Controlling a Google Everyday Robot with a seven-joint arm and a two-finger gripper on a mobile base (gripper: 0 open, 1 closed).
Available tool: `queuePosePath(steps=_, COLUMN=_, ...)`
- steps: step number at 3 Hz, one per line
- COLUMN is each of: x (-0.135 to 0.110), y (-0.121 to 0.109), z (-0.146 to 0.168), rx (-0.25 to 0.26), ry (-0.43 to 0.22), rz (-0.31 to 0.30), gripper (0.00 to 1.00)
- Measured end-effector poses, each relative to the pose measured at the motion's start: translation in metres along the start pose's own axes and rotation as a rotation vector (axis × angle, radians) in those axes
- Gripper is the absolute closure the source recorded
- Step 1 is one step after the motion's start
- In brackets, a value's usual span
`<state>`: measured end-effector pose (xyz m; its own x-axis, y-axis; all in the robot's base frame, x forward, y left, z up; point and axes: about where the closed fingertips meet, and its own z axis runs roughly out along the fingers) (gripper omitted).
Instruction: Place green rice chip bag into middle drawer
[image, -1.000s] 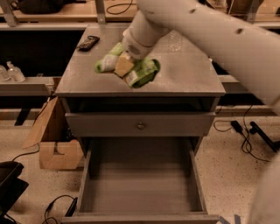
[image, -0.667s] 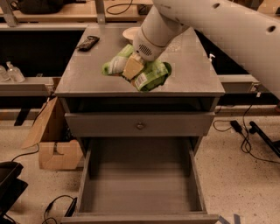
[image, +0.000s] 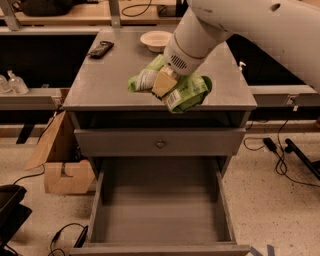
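Since the earlier frames, the gripper (image: 164, 86) and the chip bag (image: 190, 92) have travelled from the middle of the table (image: 110, 80) toward its front edge, drifting slightly to the right. The bag now hangs over that front edge, right of centre.

**Gripper state.** The gripper is clenched on the chip bag. One tan finger (image: 163, 82) presses into the crumpled foil, and the bag bunches around it.

**Step in hand.** This is judged to be the carry phase. The bag is held, but it has not yet reached the drawer (image: 97, 200), which stands pulled out, below and forward of the table's front edge.

**Next move.**
1. Bring the bag forward past the front edge and past the drawer front with the knob (image: 160, 144).
2. Lower it between the drawer's side walls (a loose corner of foil could catch on the drawer front).
3. Release only once the bag is inside the tray.

**Hidden or unclear.**
- The second finger is behind the bag.
- Whether the bag's underside touches the table cannot be told.
- The arm covers the table's rear right corner.
- The drawer's front rim is cut off at the bottom.
- A bowl (image: 156, 39) sits near the rear edge. A dark object (image: 100, 48) near the rear left corner cannot be identified.
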<state>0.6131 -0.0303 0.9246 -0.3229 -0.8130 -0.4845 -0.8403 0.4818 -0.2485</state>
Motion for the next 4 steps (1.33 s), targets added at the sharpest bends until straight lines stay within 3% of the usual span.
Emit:
queuePosePath(steps=1, x=-0.001, y=0.001, z=0.008, rx=-0.014, ry=-0.009, rz=0.007, gripper=1.0)
queuePosePath(steps=2, x=0.008, y=0.026, z=0.013, rx=-0.045, ry=-0.071, rz=0.015, gripper=1.0)
queuePosePath(steps=3, x=0.05, y=0.071, z=0.045, rx=-0.108, ry=-0.142, rz=0.05, gripper=1.0)
queuePosePath(steps=4, x=0.126, y=0.125, z=0.114, rx=-0.185, ry=-0.195, rz=0.121, gripper=1.0)
